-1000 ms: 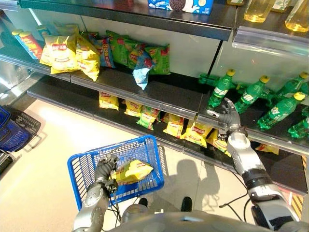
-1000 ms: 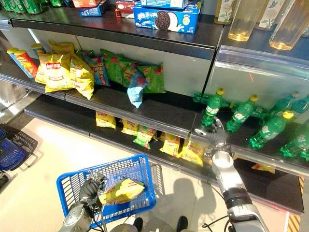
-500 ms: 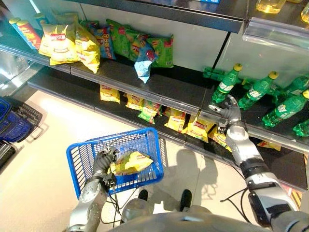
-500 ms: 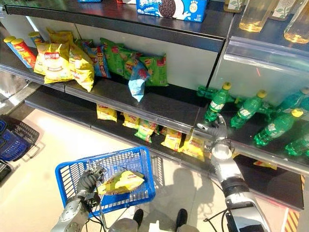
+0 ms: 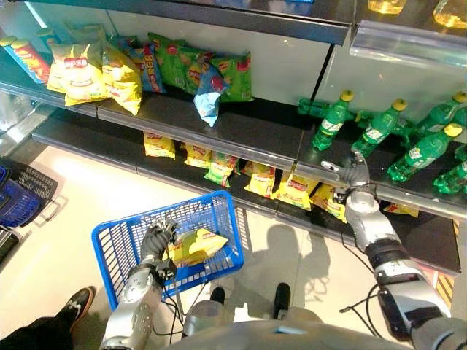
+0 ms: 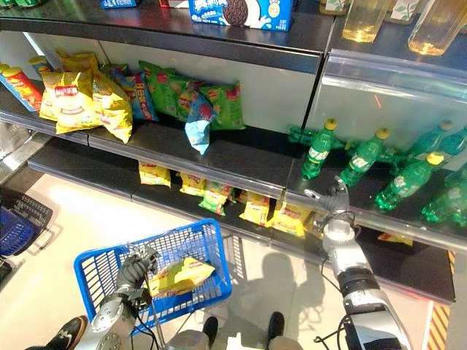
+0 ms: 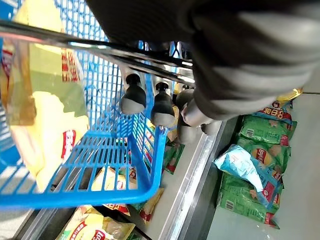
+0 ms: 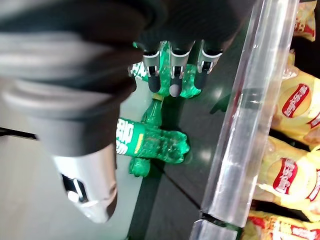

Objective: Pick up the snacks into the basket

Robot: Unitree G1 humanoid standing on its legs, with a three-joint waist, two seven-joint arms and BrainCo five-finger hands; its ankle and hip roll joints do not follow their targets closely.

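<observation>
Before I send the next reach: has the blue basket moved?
No. The blue basket still hangs from the left hand, its far corner just below the bottom shelf's green snack bag; only the camera shifted.

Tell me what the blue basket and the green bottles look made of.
Blue basket: likely moulded plastic, from its uniform matte colour and open lattice walls; its thin dark handles look like metal wire. Green bottles: apparently clear tinted plastic, translucent and glossy, with yellow caps.
</observation>
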